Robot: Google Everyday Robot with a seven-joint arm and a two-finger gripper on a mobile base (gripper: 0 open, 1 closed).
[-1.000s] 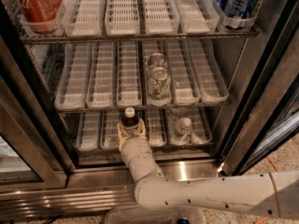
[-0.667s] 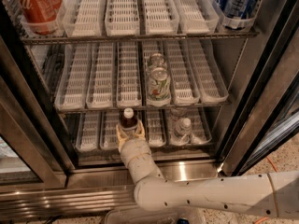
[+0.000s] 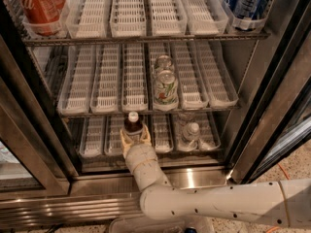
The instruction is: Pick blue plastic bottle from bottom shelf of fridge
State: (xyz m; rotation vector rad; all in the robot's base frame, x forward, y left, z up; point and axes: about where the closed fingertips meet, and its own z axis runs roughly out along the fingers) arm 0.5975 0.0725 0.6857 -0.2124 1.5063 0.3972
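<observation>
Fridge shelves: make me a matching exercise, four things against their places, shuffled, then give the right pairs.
Things:
1. red Coca-Cola cans
2. blue Pepsi cans
3. green-and-white cans
4. gripper

Places:
A. bottom shelf, at the white-capped bottle, left of the clear water bottle
B. top shelf, right end
C. middle shelf, centre lane
D. top shelf, left end

Pairs: 1-D, 2-B, 3-C, 4-A.
</observation>
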